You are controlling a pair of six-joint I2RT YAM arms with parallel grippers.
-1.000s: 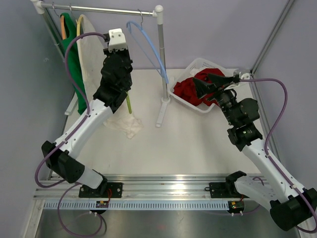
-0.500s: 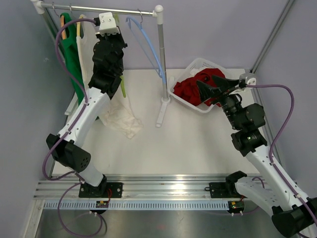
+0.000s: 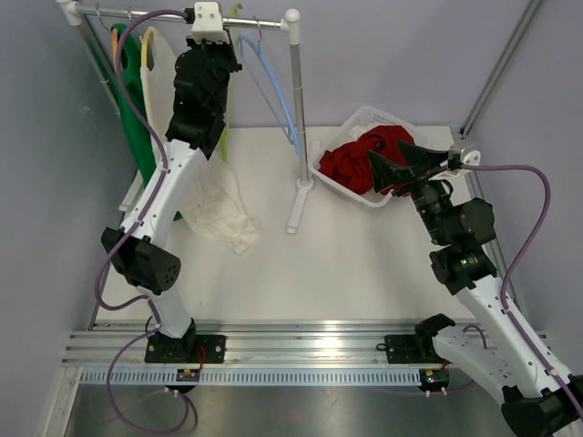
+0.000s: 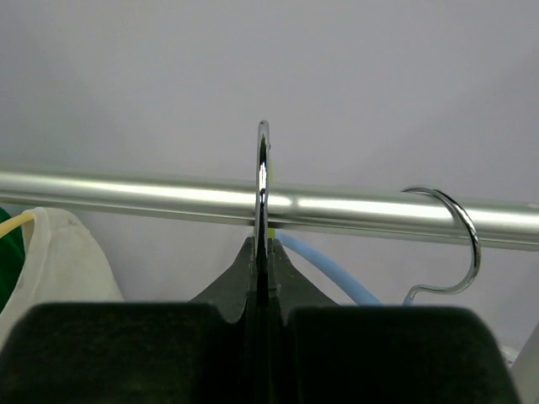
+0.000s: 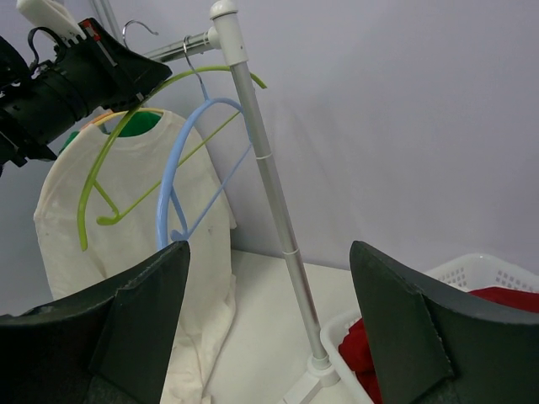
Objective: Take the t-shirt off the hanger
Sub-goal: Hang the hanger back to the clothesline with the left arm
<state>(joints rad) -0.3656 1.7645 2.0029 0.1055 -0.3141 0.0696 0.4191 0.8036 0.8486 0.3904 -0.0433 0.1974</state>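
Top view: my left claw (image 3: 211, 32) is up at 11 o'clock against the rail (image 3: 155, 14). It is clamped tight on the hook of a lime hanger (image 3: 225, 144), which hangs bare below it. A white shirt (image 3: 223, 214) hangs on the rail at about 10 o'clock, apart from the claw. My right claw (image 3: 384, 153) hovers spread wide and empty over a basket (image 3: 364, 116) of red cloth (image 3: 351, 168) at 2 o'clock.

Left wrist view: the fingers (image 4: 152, 353) press together on the thin metal hook (image 4: 263, 181), which crosses the rail at centre. A blue hanger (image 4: 324, 265) hangs just toward 3 o'clock. The edge of a hung shirt (image 4: 59, 269) shows at 8 o'clock.

Right wrist view: both fingers stand far apart with nothing between them. At 10 o'clock the left claw holds the lime hanger beside the blue hanger, in front of the hung shirt.
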